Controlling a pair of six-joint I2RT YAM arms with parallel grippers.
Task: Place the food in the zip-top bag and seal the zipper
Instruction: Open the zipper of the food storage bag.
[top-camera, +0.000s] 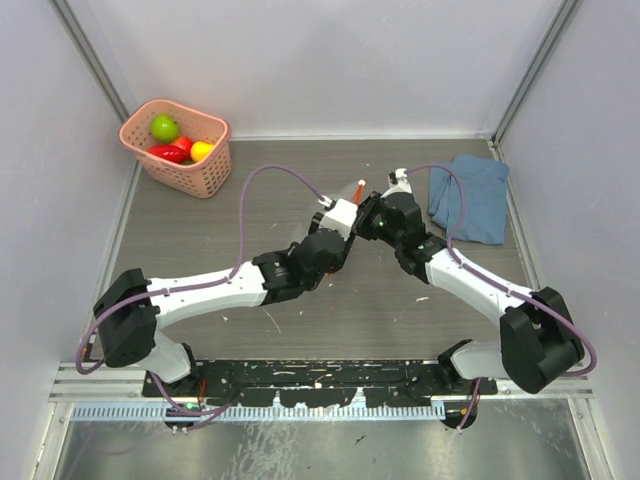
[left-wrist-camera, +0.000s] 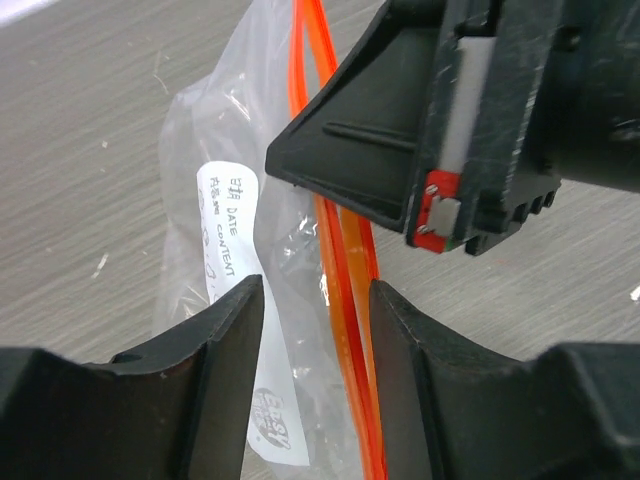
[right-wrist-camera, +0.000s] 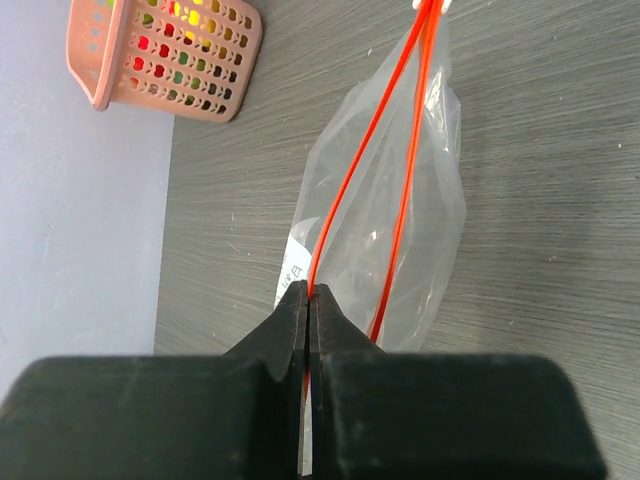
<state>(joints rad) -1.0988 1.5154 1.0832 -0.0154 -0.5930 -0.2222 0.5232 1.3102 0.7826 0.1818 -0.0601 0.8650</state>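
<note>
Two grippers close together mid-table: right gripper (right-wrist-camera: 308, 292) pinched shut on one lip of the zipper (right-wrist-camera: 400, 190), left gripper (left-wrist-camera: 315, 295) parted astride the strips of the clear zip-top bag (right-wrist-camera: 390, 220). Food (top-camera: 178, 140) well apart in pink basket (top-camera: 205, 175). Risk: left pinching both lips, mouth kept closed.

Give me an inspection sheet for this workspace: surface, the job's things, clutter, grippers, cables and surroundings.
Surface: grey wood-grain table, a few pale specks.
Job's things: zip-top bag clear, looks empty, mouth parted; zipper orange-red, unsealed; food all in the pink basket at the far left.
Clutter: blue cloth at the far right.
Grippers: right gripper shut on one zipper track; left gripper open, jaws either side of the bag's zipper edge.
Cables: purple cables loop above each arm, clear of the bag.
Surroundings: pale walls on three sides.
</note>
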